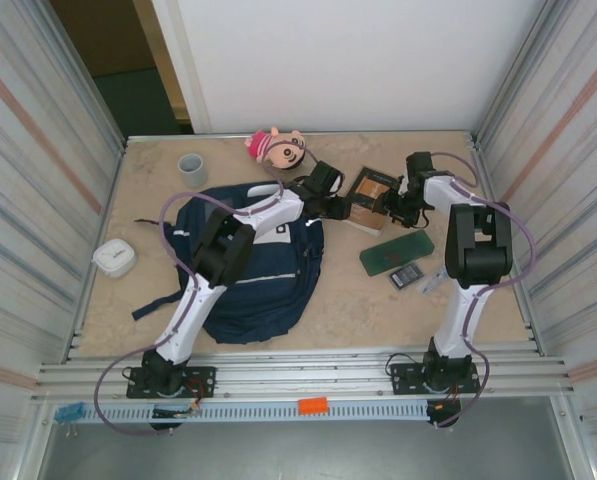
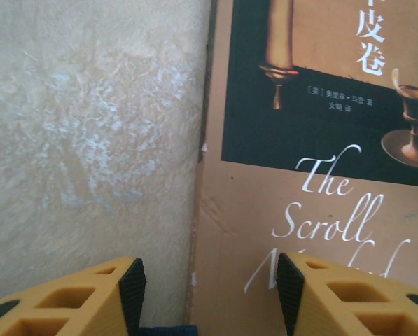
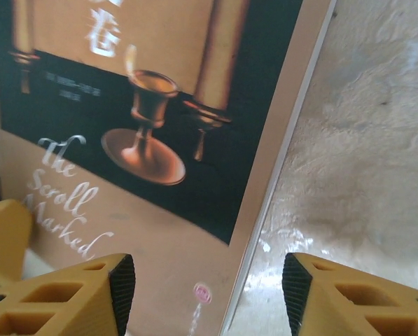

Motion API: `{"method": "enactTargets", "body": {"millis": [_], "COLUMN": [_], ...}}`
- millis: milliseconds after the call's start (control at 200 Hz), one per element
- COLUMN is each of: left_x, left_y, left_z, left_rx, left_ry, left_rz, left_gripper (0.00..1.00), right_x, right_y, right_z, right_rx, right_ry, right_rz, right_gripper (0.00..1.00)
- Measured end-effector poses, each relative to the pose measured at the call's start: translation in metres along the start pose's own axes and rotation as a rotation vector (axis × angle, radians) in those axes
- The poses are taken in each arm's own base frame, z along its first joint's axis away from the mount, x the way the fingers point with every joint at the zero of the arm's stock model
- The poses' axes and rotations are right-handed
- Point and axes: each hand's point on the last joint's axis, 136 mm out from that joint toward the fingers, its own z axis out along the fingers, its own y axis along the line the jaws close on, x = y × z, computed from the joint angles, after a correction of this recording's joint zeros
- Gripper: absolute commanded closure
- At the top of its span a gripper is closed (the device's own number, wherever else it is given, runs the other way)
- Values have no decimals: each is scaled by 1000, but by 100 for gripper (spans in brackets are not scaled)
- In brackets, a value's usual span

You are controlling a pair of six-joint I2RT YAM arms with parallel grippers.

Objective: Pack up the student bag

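Note:
The student bag (image 1: 253,270), navy blue with white stripes, lies flat on the table at centre left. Just right of its top lies a brown book (image 1: 370,192) with "The Scroll Marked" on its cover. My left gripper (image 1: 340,206) reaches over the bag to the book's left edge. In the left wrist view the gripper (image 2: 209,294) is open, its pads astride that edge of the book (image 2: 321,210). My right gripper (image 1: 394,210) is at the book's right side. In the right wrist view it (image 3: 209,290) is open astride the right edge of the book (image 3: 138,140).
A green case (image 1: 396,252) and a small dark calculator (image 1: 407,276) lie right of the bag. A doll (image 1: 278,150) and a grey cup (image 1: 192,168) sit at the back. A white box (image 1: 114,258) lies far left. Metal walls close in both sides.

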Motion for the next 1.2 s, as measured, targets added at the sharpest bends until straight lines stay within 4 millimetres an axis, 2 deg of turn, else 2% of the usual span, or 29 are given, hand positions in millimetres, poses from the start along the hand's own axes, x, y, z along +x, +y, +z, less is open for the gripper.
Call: {"method": "enactTargets", "body": {"millis": [70, 220, 336, 391, 496, 551, 606, 702, 807, 902, 992, 1107, 1147, 1198], "left_x": [2, 8, 16, 21, 37, 44, 48, 40, 23, 4, -10, -9, -5, 2], "left_y": [-8, -22, -25, -29, -39, -46, -51, -55, -47, -40, -34, -27, -25, -22], "left_z": [0, -1, -2, -5, -16, -23, -29, -37, -40, -42, -39, -26, -19, -10], "left_rx": [45, 118, 151, 166, 189, 194, 192, 184, 146, 110, 86, 65, 62, 57], "left_ry": [11, 41, 47, 52, 72, 80, 79, 49, 11, -29, -60, -54, -42, -24], "left_rz": [-5, -5, -1, 2, 9, 11, 8, 13, 9, 2, -4, -10, -12, -14], "left_gripper": [48, 50, 49, 48, 47, 47, 46, 46, 45, 45, 46, 48, 48, 49], "right_x": [5, 4, 7, 13, 34, 43, 45, 37, 25, 17, 11, 14, 17, 16], "right_y": [-3, -3, -7, -9, -15, -19, -20, -23, -22, -19, -19, -25, -28, -28], "right_z": [10, 10, 9, 7, -3, -11, -19, -30, -36, -36, -27, -10, -2, -2], "right_rx": [9, 10, 14, 17, 26, 35, 37, 32, 27, 23, 26, 40, 50, 49], "right_ry": [25, 20, 7, 4, 23, 40, 39, 11, -11, -22, -13, 24, 43, 44], "right_rz": [7, 9, 0, -8, -11, 1, 5, 18, 25, 22, 23, 33, 37, 42], "right_gripper": [50, 57, 57, 55, 40, 38, 37, 37, 37, 37, 38, 42, 45, 51]}}
